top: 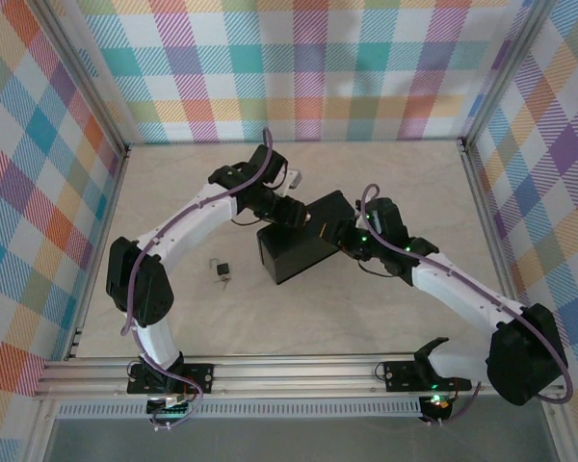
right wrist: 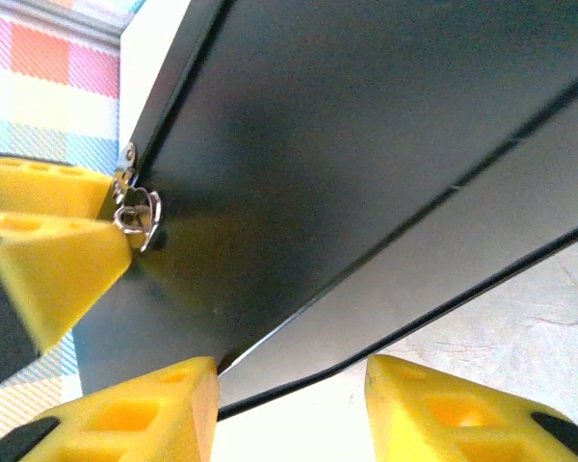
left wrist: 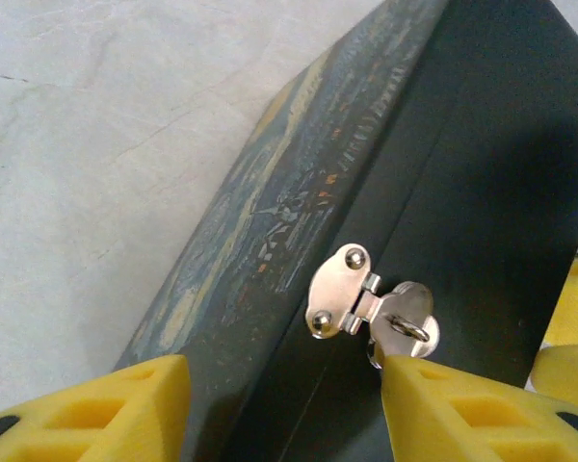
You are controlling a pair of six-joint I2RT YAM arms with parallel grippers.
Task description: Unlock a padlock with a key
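No text, label, brand, number or sign can be read anywhere in these views. The black rectangular box (top: 291,260) with a swirly blue-and-yellow painted lid carries only brushwork. Its small silvery metal hasp (left wrist: 345,294) is plain, and the pastel plaid walls (top: 308,67) bear only coloured checks.

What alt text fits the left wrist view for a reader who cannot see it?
Close-up of a silver hasp on a black box with a swirly painted lid. The open left gripper frames it, one of its yellow fingers at the hasp's loop. Pale table behind.
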